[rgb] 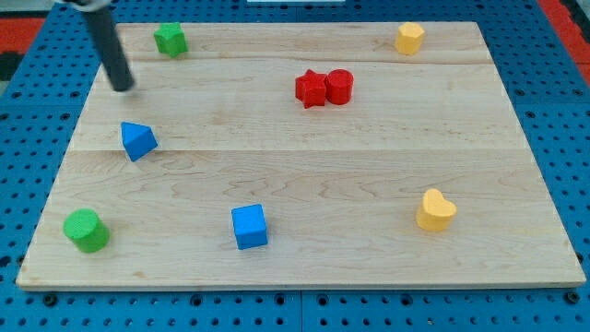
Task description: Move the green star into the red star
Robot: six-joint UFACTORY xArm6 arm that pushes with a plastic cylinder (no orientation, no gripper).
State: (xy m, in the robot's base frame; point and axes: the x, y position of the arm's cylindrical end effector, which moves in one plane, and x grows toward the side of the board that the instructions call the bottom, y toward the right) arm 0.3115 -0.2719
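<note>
The green star (pixel 171 40) was seen near the board's top edge toward the view's left, lying flat on the wooden board (pixel 304 184). It was a squat, lobed block in bright green with darker shaded sides; no long axis could be made out, since its outline was about as wide as it was deep, and which way its points were turned could not be told at this size. The red star (pixel 312 89) was found to the view's right of it and a little lower, touching a red cylinder (pixel 339 86) that stood on its right side.

My tip (pixel 122 87) was placed to the view's left of the green star and lower, near it but apart from it, with the dark rod rising toward the upper left corner. No gripper is carried by the arm, so nothing was held or clasped; only the bare rod end was at the board.

Between the green star and the red star, bare wood was seen with no block in the way. The green star was just below the board's top edge, so little room was left above it, while plenty was left below and to the right.

Elsewhere, a blue triangular block (pixel 138 140) was set below the tip, a green cylinder (pixel 86 231) near the bottom left corner, a blue cube (pixel 249 227) at the bottom centre, a yellow heart (pixel 435 210) at the lower right, and a yellow block (pixel 409 38) near the top right corner.
</note>
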